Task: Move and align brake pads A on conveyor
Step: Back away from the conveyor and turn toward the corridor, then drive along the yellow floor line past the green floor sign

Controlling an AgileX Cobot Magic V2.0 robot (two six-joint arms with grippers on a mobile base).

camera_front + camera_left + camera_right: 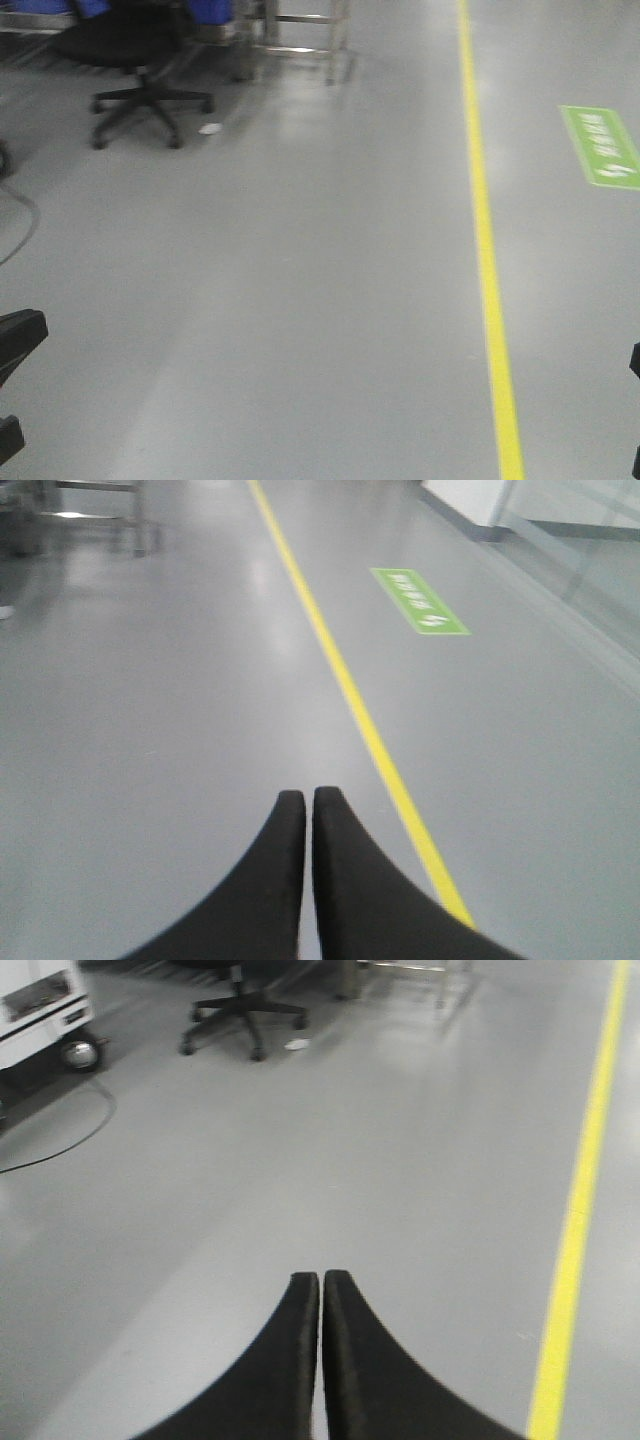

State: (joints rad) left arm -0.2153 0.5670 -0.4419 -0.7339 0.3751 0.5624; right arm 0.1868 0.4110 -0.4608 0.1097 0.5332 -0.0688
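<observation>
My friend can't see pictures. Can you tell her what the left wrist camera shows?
The robot's left hand, two black fingers pressed shut with nothing between them, points out over a grey floor. A yellow line runs along the floor past the hand, and a green floor sign lies to its right.

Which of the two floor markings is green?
The rectangular floor sign, right of the yellow line, is green; the line itself is a long thin yellow stripe.
</observation>
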